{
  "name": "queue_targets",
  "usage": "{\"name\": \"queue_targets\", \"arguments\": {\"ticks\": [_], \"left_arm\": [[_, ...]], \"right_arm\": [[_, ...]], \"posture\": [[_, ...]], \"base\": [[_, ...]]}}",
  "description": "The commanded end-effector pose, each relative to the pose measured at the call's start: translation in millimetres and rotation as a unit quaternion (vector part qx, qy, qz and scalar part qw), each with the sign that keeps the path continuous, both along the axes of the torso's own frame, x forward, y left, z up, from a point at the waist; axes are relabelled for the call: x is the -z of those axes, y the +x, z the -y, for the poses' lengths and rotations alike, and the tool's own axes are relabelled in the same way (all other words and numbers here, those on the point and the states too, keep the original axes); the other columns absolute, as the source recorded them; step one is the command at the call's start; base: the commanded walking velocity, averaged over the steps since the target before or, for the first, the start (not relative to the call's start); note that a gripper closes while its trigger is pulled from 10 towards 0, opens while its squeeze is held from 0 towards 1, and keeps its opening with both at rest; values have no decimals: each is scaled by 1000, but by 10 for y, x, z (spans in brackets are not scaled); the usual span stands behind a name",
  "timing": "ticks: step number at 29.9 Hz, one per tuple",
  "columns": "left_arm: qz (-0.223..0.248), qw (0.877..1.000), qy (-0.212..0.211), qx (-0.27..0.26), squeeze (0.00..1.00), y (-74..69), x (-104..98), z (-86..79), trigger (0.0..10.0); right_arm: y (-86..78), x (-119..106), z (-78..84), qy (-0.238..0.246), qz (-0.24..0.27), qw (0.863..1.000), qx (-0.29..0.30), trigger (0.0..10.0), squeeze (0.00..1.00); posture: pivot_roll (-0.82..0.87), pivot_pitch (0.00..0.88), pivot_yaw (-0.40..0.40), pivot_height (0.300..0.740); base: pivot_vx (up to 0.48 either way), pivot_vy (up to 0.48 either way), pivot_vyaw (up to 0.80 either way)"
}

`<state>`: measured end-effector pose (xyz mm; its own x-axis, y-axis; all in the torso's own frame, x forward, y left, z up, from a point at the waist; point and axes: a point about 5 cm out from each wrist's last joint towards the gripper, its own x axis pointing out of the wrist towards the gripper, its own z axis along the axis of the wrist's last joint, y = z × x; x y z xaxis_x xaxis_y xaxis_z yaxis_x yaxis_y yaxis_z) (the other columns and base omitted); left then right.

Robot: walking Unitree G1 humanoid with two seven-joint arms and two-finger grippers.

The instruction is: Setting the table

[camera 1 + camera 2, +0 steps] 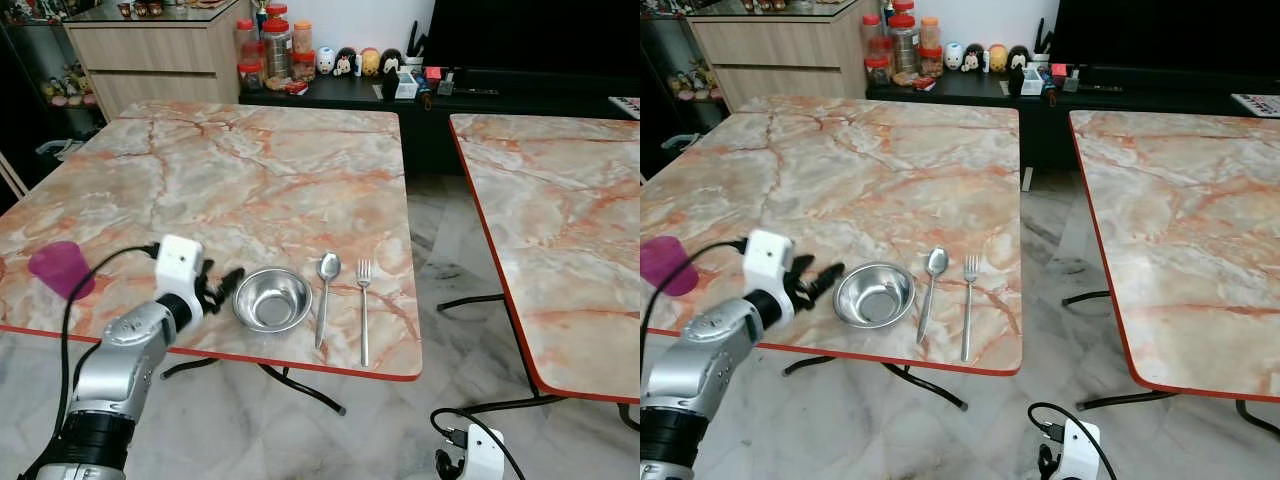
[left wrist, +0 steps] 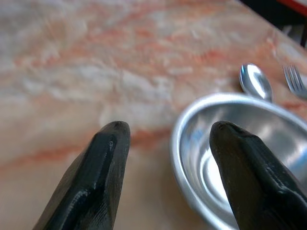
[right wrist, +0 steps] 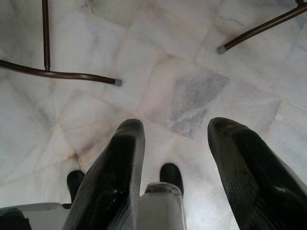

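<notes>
Left wrist view: my left gripper point(image 2: 165, 143) is spread beside the steel bowl point(image 1: 272, 299), rim at its 3 o'clock, spoon point(image 1: 325, 294) and fork point(image 1: 364, 310) beyond, probably for nudging the place setting.

The table point(image 1: 250, 160) is a marble-patterned slab with a red rim; near its front edge, toward the right corner, a steel bowl point(image 1: 272, 299), a spoon point(image 1: 325, 295) and a fork point(image 1: 363, 310) lie side by side; a purple cup point(image 1: 60, 268) sits by the front left corner.
</notes>
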<state>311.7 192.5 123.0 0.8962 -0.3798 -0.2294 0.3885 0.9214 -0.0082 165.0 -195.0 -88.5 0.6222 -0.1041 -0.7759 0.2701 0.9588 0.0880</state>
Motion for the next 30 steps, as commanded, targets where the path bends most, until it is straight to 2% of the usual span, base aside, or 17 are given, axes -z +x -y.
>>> {"name": "queue_targets", "arguments": {"ticks": [1,7,30], "left_arm": [[-12,1000,9,6,0,-3,-12,-10,10000],[-32,999,18,34,0,-26,26,44,10000],[-121,990,33,66,0,3,168,190,10000]], "right_arm": [[-23,9,-1,1,-2,1000,5,10000,0],[-23,12,-17,4,-3,1000,6,10000,0],[-57,29,-38,10,-5,1000,17,10000,0]], "posture": [[18,0,20,728],[19,0,23,728],[12,0,38,728]], "base": [[0,0,0],[0,0,0],[0,0,0]]}}
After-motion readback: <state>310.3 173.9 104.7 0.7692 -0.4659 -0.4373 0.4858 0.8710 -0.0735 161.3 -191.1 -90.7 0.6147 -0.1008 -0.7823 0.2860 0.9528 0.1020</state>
